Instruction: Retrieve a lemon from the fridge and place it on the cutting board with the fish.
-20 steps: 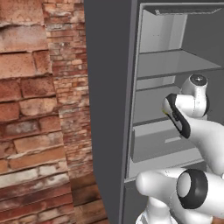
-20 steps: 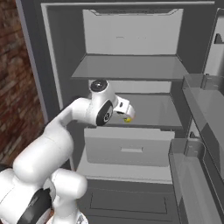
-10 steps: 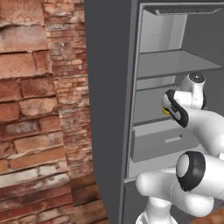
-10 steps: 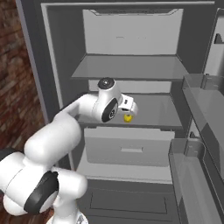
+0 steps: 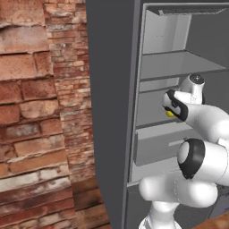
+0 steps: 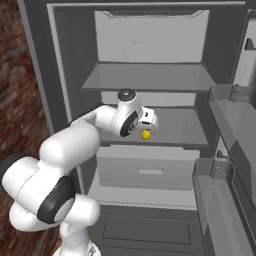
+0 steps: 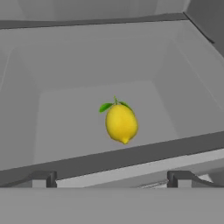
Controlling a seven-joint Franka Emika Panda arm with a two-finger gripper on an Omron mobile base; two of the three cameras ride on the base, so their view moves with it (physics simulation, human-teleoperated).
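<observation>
- Lemon (image 7: 121,123) lies on the fridge's (image 6: 65,60) middle shelf (image 6: 185,127), near its front edge, green leaves at its top.
- Tool (image 7: 111,178) faces it with fingertips (image 7: 46,178) spread fully apart, empty, short of the fruit.

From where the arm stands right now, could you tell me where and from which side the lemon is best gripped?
Grip the lemon across its rounded middle, coming straight in from the open front of the fridge. It lies alone on the middle shelf, leafy stem up, centred ahead of the open gripper, so both sides look free for the fingers.
</observation>
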